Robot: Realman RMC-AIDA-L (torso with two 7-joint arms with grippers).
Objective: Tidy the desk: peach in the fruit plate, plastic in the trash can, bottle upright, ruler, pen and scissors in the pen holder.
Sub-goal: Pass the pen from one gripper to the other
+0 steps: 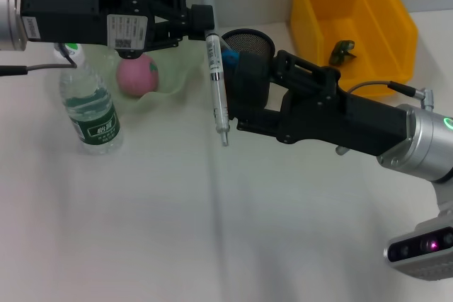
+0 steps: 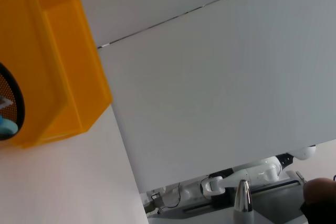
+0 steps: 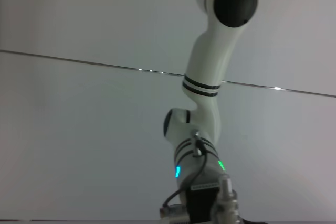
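Pen (image 1: 216,79) hangs pinched in your left gripper (image 1: 204,22) beside the pen holder (image 1: 249,44); right gripper is open and empty.

Both arms: silver cylindrical wrists, black angular gripper bodies; left gripper (image 1: 202,22) carries white QR label, right wrist shows green light, grey cable
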